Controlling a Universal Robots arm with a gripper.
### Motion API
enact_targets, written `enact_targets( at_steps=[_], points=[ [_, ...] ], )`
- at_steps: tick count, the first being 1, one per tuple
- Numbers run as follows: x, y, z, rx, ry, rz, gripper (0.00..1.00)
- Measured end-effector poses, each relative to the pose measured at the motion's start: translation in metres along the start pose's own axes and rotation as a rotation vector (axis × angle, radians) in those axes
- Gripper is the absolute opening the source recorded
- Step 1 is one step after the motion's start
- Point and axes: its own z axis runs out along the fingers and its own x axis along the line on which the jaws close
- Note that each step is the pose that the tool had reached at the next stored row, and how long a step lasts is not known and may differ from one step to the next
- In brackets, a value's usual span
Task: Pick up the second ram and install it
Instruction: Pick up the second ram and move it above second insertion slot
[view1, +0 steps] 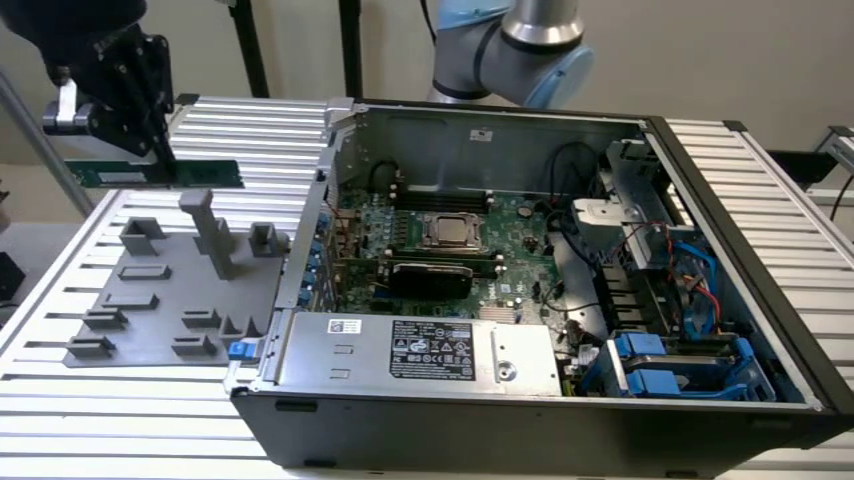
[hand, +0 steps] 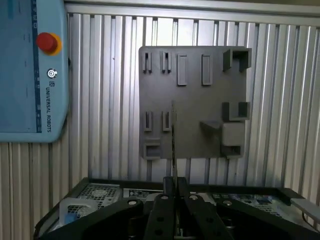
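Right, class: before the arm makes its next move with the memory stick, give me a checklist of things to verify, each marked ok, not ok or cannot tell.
1. Memory stick held by the gripper: ok, the jaws are shut on it.
2. Stick clear of the grey tray: ok, it hangs above it.
3. Computer case open on top: ok.
4. Stick over the case: not ok, it is off to the exterior view's left of it.
5. Free place for it on the motherboard: cannot tell.
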Motion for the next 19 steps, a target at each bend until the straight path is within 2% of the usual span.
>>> enact_targets(
  at_steps=[10,13,19],
  points=[
    [0.001,-0.0456,0.0007,0.0006,-0.016,0.0,0.14],
    [0.001,-0.0592,0.001,0.0007,-0.0182,0.0,0.14],
    [-0.004,-0.0865,0.0017,0.0006,-0.0184,0.0,0.14]
  ],
)
